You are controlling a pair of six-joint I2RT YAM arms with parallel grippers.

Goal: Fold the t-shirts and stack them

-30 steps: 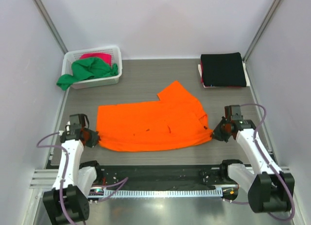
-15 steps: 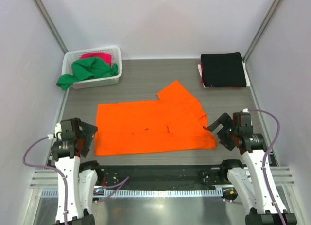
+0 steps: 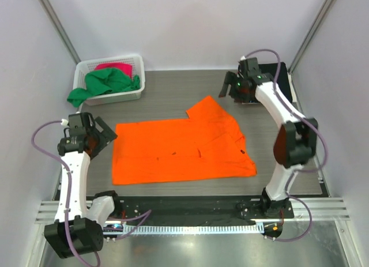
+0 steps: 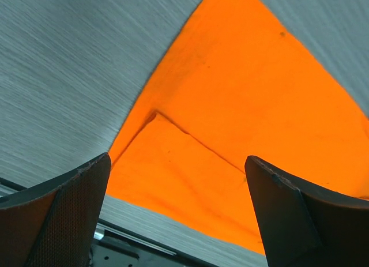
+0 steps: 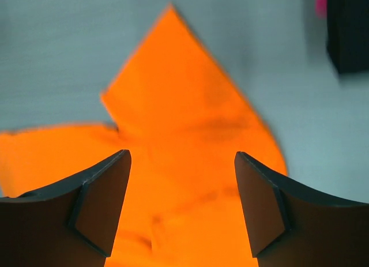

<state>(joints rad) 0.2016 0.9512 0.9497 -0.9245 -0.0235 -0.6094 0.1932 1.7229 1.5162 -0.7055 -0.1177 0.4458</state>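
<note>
The bright orange t-shirt (image 3: 179, 149) lies flat mid-table, folded into a wide band with one sleeve (image 3: 207, 110) pointing toward the back. My left gripper (image 3: 105, 139) hovers open at the shirt's left edge; in the left wrist view the orange cloth (image 4: 230, 134) lies below the empty left gripper (image 4: 179, 209). My right gripper (image 3: 228, 87) is open, raised at the back right beyond the sleeve. In the right wrist view the orange shirt (image 5: 184, 140) lies blurred beneath the right gripper (image 5: 181, 203). A folded black t-shirt (image 3: 268, 85) lies at the back right, partly hidden by the right arm.
A white lattice basket (image 3: 138, 94) at the back left holds a green t-shirt (image 3: 104, 82), which hangs over its left rim, and a magenta-pink t-shirt (image 3: 115, 66). Pink cloth shows under the black shirt's left edge (image 3: 237, 81). Grey walls close in both sides.
Both grippers let go of the orange shirt's near corners and opened. The left one moved back along the shirt's left edge. The right arm swung to the back right by the black shirt.
</note>
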